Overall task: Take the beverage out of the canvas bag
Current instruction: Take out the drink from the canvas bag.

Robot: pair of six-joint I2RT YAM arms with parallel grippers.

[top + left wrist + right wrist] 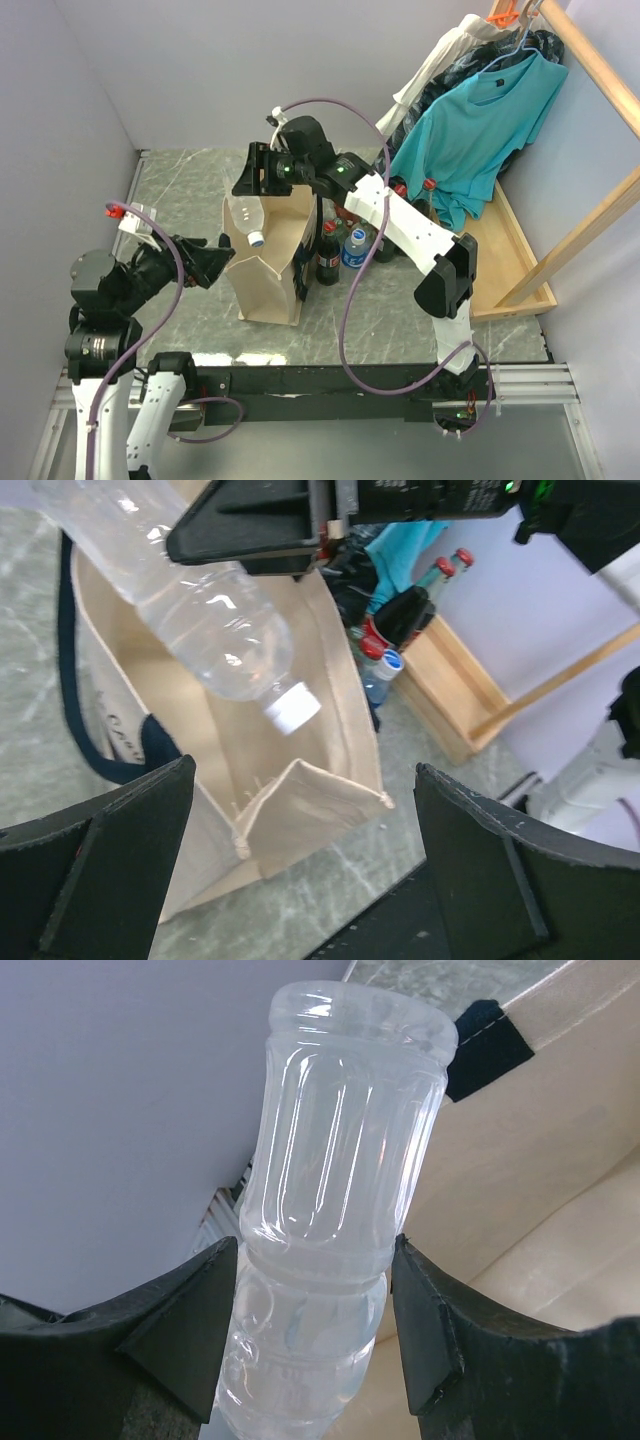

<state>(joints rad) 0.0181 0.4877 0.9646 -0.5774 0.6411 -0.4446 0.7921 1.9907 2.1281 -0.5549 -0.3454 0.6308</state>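
Observation:
The beige canvas bag (268, 285) stands open on the grey table, with navy handles (75, 695). My right gripper (252, 178) is shut on a clear water bottle (243, 213), held tilted over the bag's mouth with its white cap (256, 239) pointing down. In the right wrist view both fingers press the bottle (335, 1190) at its waist, with the bag wall (560, 1160) behind it. My left gripper (216, 262) is open and empty at the bag's left side; in its own view its jaws stand wide around the bag's near corner (300, 800), below the bottle (210, 620).
Several other bottles stand right of the bag, among them a cola bottle (328, 260) and a blue-labelled water bottle (355, 250). A wooden frame base (515, 260) and hanging clothes, including a teal shirt (480, 130), fill the right rear.

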